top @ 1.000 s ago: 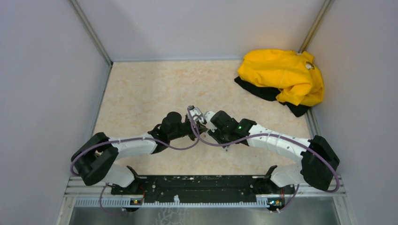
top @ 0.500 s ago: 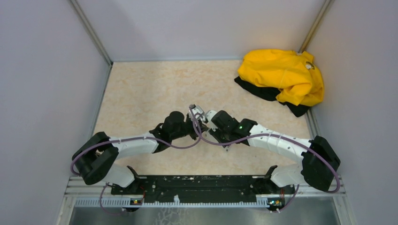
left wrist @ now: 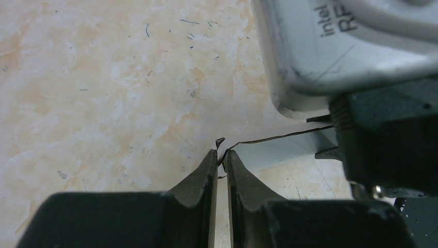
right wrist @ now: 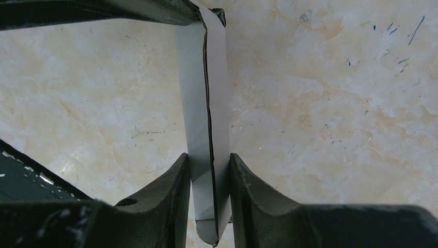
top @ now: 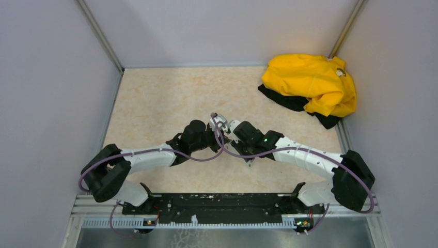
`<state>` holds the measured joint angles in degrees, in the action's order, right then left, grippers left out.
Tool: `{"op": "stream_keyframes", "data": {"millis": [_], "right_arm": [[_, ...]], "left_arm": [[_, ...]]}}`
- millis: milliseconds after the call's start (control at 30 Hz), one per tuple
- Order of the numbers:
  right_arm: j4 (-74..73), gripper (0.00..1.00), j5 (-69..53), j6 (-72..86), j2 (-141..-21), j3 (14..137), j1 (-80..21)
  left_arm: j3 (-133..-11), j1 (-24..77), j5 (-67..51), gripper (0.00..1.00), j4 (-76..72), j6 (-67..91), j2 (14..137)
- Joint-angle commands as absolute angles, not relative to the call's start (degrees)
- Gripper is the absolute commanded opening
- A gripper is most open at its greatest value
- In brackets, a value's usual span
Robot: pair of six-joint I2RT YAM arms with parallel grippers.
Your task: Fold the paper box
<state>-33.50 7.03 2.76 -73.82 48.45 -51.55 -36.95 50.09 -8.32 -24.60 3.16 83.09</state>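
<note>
Since the left gripper (left wrist: 220, 155) pinches only a thin edge of the paper box (right wrist: 201, 93), which spans from it to the right gripper (right wrist: 209, 163) clamped across the folded strip, pulling apart could tear the card or slip that edge free.

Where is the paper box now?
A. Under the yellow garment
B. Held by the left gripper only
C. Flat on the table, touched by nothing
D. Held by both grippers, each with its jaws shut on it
D: the right wrist view shows the paper box clamped in the right gripper, and the left wrist view shows the left gripper pinching its thin edge.
</note>
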Motion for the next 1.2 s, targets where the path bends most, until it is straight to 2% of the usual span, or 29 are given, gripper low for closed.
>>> {"op": "stream_keyframes", "data": {"millis": [0, 433, 900, 1167], "right_arm": [[-28.72, 0.16, 4.64, -1.14, -74.08, 48.7, -52.91], [-28.57, 0.16, 4.72, -1.16, -74.28, 48.82, -52.97], [-28.26, 0.16, 4.46, -0.97, -74.35, 48.43, -52.91], [-27.96, 0.16, 4.42, -0.87, -74.52, 48.35, -52.91]], "left_arm": [[-38.34, 53.0, -10.06, 0.18, -19.85, -0.09, 85.31], [-37.04, 53.0, -10.41, 0.27, -22.06, -0.11, 85.51], [-36.65, 53.09, -11.58, 0.22, -24.66, -1.37, 86.67], [-36.79, 53.17, -11.0, 0.16, -24.28, -1.43, 87.46]]}}
